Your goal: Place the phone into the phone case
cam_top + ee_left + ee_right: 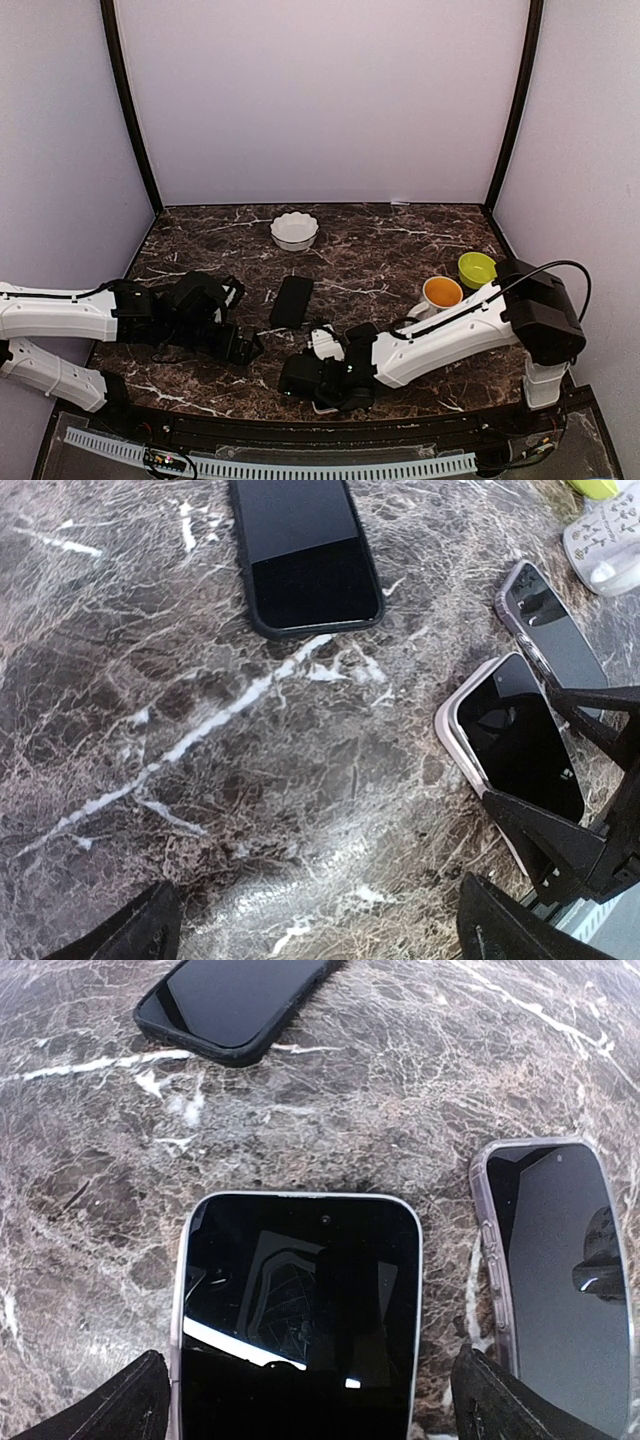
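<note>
A robotics lab booth. Pale walls [320, 100] and black posts [132, 120] enclose a marble-patterned table [400, 235], with white robot arms [450, 335] at 9 and 3 o'clock.

Left arm [60, 315] and right arm [450, 335] were recorded as white-shelled links with black joint housings. A thin black cable [560, 268] was seen looped over the right elbow block, at 3 o'clock. Right gripper [310, 1415] fingertips [120, 1405] were noted as matte black wedges.
</note>
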Controlling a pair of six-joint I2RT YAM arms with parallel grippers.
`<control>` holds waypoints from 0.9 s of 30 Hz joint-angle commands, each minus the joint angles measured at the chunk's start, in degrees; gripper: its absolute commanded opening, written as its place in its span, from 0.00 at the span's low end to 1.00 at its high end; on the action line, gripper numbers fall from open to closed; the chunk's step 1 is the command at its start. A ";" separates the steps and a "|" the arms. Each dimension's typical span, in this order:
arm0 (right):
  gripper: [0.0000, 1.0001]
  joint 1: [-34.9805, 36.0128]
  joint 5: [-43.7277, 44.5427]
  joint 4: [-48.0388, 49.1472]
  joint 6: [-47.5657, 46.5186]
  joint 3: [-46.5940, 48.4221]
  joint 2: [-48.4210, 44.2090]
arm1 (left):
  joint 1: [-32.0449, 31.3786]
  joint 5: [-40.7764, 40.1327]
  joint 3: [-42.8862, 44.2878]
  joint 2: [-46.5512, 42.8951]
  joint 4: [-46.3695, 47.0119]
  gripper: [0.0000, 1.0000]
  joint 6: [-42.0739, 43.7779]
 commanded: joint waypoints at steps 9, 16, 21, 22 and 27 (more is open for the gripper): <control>0.75 -5.35 -23.16 3.23 -6.64 -11.72 -20.14 | -3.61 7.97 0.35 0.59 4.39 0.88 2.88; 0.47 -5.60 -29.82 12.65 -5.39 -17.64 -19.31 | -7.58 9.72 1.96 5.84 7.44 0.84 2.04; 0.25 -5.55 -29.06 8.68 -1.72 -18.45 -14.70 | -7.69 9.95 2.16 6.91 7.92 0.84 1.62; 0.22 -5.42 -28.81 7.64 -1.19 -18.48 -13.90 | -7.69 9.97 2.06 6.94 7.99 0.84 1.43; 0.13 -2.28 -28.17 0.63 1.12 -15.43 -7.45 | -7.69 8.91 2.21 6.64 7.14 0.85 2.39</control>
